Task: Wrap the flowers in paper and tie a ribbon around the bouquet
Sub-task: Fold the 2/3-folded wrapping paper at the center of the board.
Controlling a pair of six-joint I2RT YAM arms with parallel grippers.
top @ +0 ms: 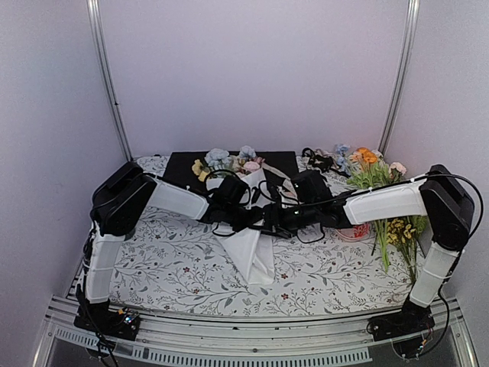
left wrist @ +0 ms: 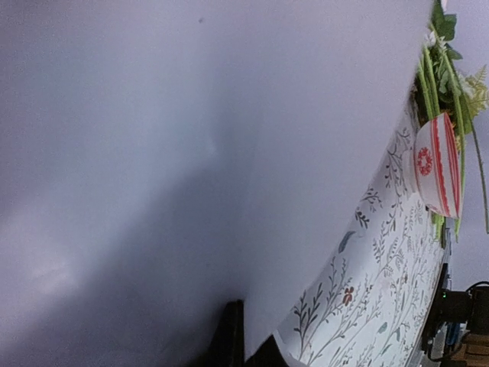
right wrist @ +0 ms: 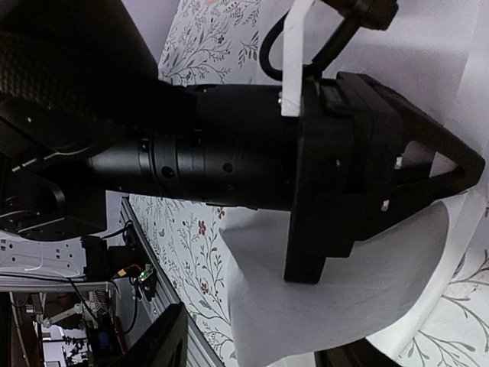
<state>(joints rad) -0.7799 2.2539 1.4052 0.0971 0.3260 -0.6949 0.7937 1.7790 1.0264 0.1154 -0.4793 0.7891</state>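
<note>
- White paper is filling the left wrist view, and the left gripper is sitting pressed together against it.
- Opposite, the right gripper is standing spread, holding nothing.
- Between both, the bouquet is lying with flowers far and narrow end near.

Pale lilac walls, floral-cloth table, aluminium front rail.

A bouquet lies mid-table: a softly creased cone of white paper, its narrow tip pointing toward the near edge. Pastel blue, pink and pale yellow flowers show at its wide far end. A strip of narrow cream-white ribbon shows above the paper's middle.
</note>
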